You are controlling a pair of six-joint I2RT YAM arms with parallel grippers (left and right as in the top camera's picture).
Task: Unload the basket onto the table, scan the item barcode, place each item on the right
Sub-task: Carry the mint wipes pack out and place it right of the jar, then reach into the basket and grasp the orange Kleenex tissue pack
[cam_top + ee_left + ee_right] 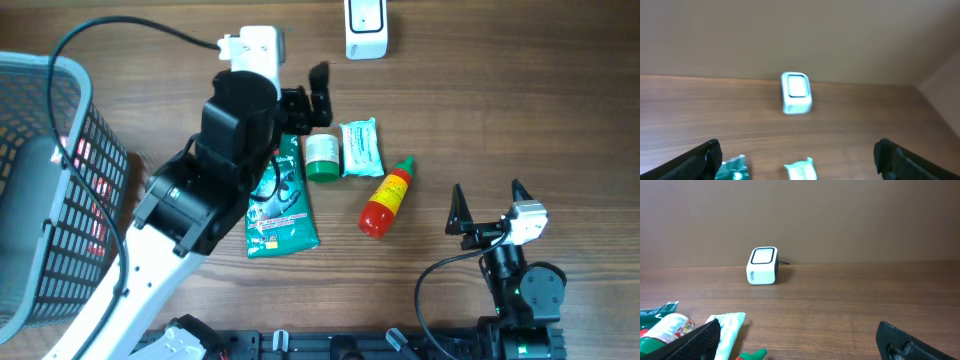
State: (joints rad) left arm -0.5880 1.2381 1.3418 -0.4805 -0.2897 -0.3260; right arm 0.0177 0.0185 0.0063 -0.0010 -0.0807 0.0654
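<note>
Items for scanning lie clustered mid-bench: a green pouch (pixel 282 205), a green-lidded jar (pixel 321 157), a pale packet (pixel 361 148) and a red bottle (pixel 386 199), with the white scanner (pixel 366 28) well apart at the far edge. I see my left fingers (pixel 705 157) spread wide and empty by the jar's far end. My right fingers (pixel 458 208) are released too, off to the right of the bottle.

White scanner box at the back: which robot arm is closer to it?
Neither clearly. The left gripper is high above the bench, well short of the barcode scanner. The right gripper is about as far away, beside the red sauce bottle.
</note>
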